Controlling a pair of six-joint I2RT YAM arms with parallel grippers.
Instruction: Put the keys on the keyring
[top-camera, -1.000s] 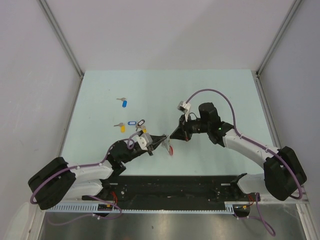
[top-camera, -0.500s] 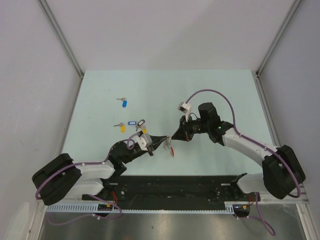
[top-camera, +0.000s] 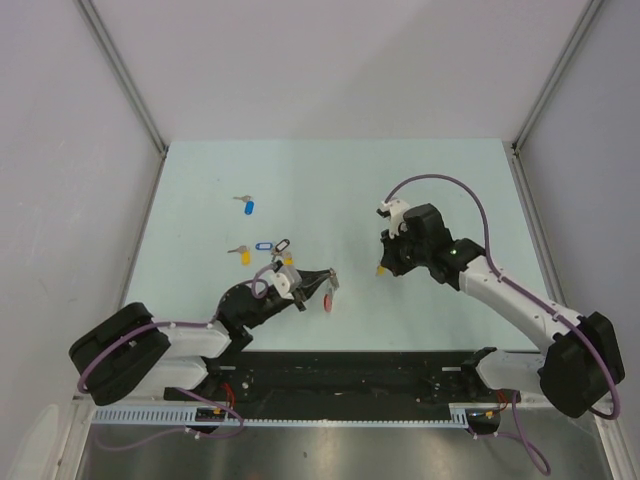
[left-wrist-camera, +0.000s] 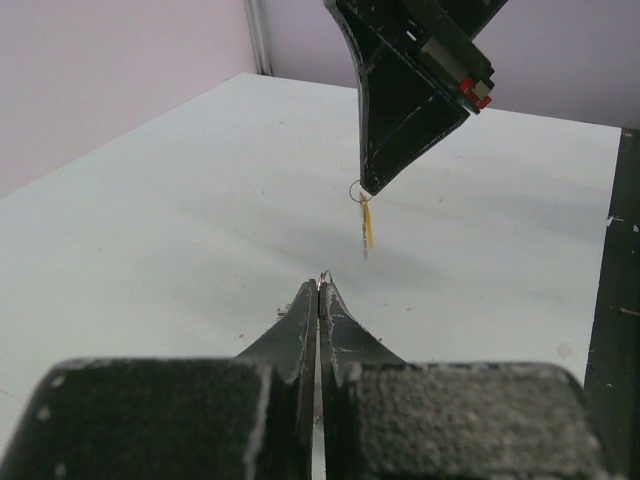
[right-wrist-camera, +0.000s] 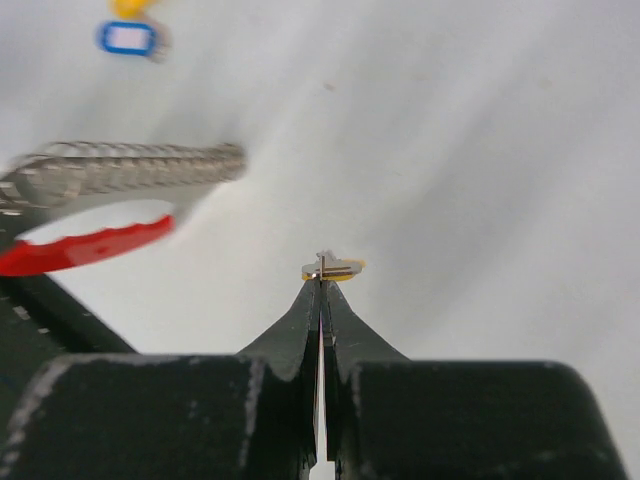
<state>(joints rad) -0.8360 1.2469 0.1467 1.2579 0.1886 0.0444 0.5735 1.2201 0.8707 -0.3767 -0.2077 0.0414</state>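
Spare keys (top-camera: 262, 246) lie on the table (top-camera: 450, 180) at the left, and beside them the left gripper (top-camera: 327, 282), jaws pressed together, pinches the keyring (top-camera: 329, 297). Apart to its right, the right gripper (top-camera: 382, 266) pinches a yellow-tagged key (left-wrist-camera: 367, 222). That key's small loop probably needs lining up squarely with the ring's open end while the left holds steady.

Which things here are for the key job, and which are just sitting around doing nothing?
For the job:
- keyring, held by the left gripper
- yellow-tagged key, held by the right gripper
- blue-tagged key, loose
- group of tagged keys, loose

Just there:
- table
- purple cable
- black rail
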